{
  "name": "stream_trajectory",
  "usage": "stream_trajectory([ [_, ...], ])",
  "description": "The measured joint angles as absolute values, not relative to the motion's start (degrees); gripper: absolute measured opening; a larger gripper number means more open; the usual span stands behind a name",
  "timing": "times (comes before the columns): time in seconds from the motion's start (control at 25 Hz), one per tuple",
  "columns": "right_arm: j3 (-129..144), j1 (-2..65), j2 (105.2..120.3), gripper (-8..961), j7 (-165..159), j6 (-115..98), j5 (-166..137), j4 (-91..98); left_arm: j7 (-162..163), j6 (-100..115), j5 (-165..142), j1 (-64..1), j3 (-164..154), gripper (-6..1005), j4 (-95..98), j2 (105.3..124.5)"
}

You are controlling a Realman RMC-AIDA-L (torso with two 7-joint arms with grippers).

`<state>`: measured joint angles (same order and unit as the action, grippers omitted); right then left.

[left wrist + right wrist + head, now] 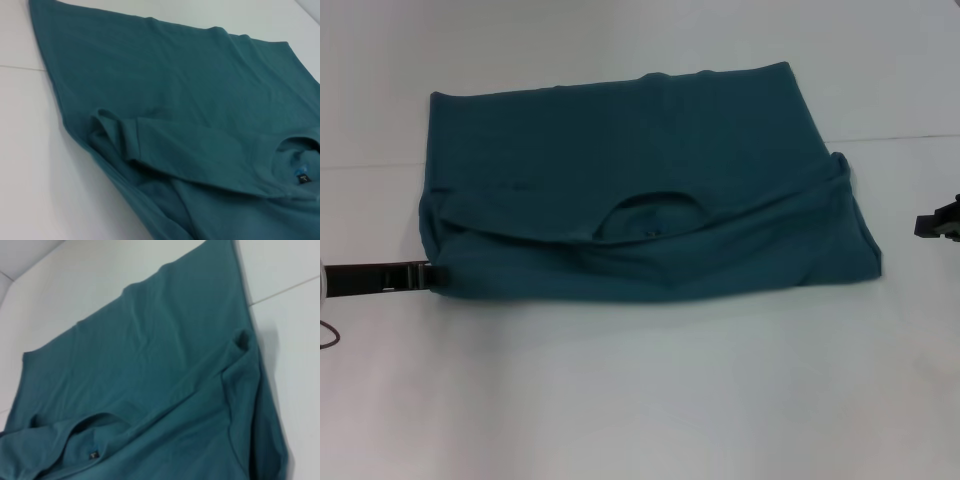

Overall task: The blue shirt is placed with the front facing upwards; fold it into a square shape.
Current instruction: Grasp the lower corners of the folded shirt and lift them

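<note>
Now, blue shirt (640, 200) touching left claw (428, 274) (grip unclear), right claw (924, 226) apart.

plain teal-blue shirt (640, 170) on a white table (640, 400).

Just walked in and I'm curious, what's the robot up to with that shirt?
It is folding the blue shirt on the white table. The shirt lies partly folded into a wide rectangle, the collar section doubled over near the front edge. The left gripper sits at the shirt's near left corner. The right gripper is off to the right, clear of the fabric. It is not a square yet.
</note>
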<state>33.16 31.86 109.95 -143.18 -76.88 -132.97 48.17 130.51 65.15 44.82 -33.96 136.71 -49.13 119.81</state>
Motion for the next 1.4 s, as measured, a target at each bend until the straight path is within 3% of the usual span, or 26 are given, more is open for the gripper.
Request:
stream_trajectory([
  [0.28,35.1,33.7,109.6,127,-142.1,-76.6,-133.5,47.5,130.5,65.2,44.8,-34.0,136.8,13,-49.1,119.79],
  [0.36,36.9,34.7,110.31,136,-140.3,-76.2,-134.4,47.6,130.5,65.2,44.8,-34.2,136.8,13,-49.1,119.79],
  [0.56,41.4,37.9,114.04,160,-139.5,-71.0,-140.0,47.5,130.5,65.1,44.8,-34.4,136.8,12,-49.1,119.79],
  [0.8,41.8,39.0,115.09,401,-140.2,-68.8,-142.8,47.3,130.5,65.2,44.8,-34.5,136.8,12,-48.9,119.79],
  [1.4,41.6,37.0,113.69,876,-141.4,-64.5,-143.0,44.7,130.5,65.2,44.8,-34.6,136.3,13,-48.7,119.79],
])
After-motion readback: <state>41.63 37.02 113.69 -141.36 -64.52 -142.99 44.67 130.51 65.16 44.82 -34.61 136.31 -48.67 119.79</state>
